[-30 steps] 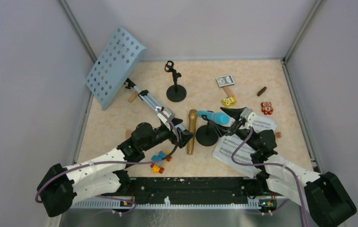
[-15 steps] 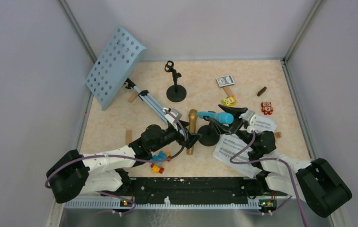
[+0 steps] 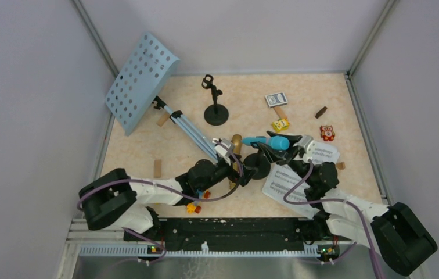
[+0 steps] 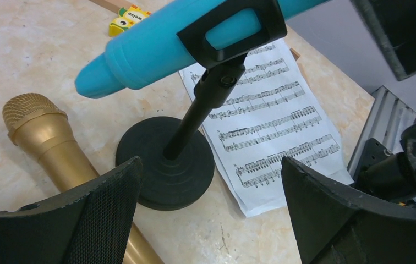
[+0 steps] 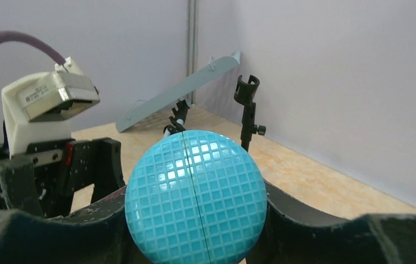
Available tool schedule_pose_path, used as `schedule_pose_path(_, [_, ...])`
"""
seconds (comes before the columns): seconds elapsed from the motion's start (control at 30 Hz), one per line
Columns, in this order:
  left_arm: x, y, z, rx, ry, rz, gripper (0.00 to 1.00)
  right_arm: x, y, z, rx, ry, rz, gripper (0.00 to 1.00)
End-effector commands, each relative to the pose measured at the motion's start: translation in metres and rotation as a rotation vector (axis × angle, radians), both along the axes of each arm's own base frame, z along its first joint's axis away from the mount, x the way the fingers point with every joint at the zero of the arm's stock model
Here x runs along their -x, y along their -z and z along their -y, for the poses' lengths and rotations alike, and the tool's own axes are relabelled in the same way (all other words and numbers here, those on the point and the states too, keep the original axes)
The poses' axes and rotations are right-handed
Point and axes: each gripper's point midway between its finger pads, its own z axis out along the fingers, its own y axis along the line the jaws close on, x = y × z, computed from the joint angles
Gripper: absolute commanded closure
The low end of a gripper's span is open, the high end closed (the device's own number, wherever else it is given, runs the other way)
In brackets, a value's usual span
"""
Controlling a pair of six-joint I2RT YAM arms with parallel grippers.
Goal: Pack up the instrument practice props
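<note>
Looking at the middle of the table (image 3: 141, 157), we see the blue microphone (image 4: 156, 49) resting in the clip of a black mic holder (image 4: 164, 165), whose round base stands on the table. The right gripper (image 5: 195, 214) has the mesh head of this microphone between its fingers (image 5: 316, 220). In the right wrist view both fingers lie against the sides of the ball, so we judge that the jaws are closed onto it. The left gripper (image 4: 210, 170) is opened wide and holds nothing; its two fingers stand at either side of the holder's base, apart from it. The gold microphone (image 4: 46, 137) lies flat on the table just beside this base, partly hidden behind one finger of the left gripper. The white sheet-music pages (image 4: 261, 132) lie on the other side of the base, near the right arm. The second mic holder (image 3: 215, 110) stands upright farther back on the table. The pale-blue music rack (image 3: 140, 81) is tilted at the back left corner, and its folded tripod legs (image 3: 185, 127) point toward the middle.
</note>
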Motion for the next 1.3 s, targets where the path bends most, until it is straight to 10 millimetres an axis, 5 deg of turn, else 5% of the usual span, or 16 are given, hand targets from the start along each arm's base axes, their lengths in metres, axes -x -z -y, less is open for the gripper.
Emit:
schedule_pose_path(0.0, [-0.017,-0.03,0.024,0.099,-0.088,0.083,0.01,-0.01,-0.006,0.005,-0.047,0.089,-0.084,1.0])
schedule_pose_path(0.37, [-0.046,-0.021,0.061,0.162,-0.192,0.101,0.08,-0.01,-0.001,0.011,-0.072,0.133,-0.175,1.0])
schedule_pose_path(0.83, [-0.064,-0.021,0.084,0.149,-0.192,0.188,0.31,-0.001,0.001,0.005,-0.066,0.089,-0.2,1.0])
schedule_pose_path(0.93, [-0.063,-0.021,0.087,0.148,-0.172,0.198,0.43,0.0,0.001,0.005,-0.063,0.086,-0.206,1.0])
schedule_pose_path(1.2, [-0.065,-0.021,0.082,0.161,-0.187,0.193,0.96,0.002,-0.008,0.01,-0.059,0.102,-0.197,1.0])
schedule_pose_path(1.27, [-0.066,-0.019,0.081,0.156,-0.194,0.188,1.0,0.006,-0.016,0.012,-0.067,0.101,-0.183,1.0])
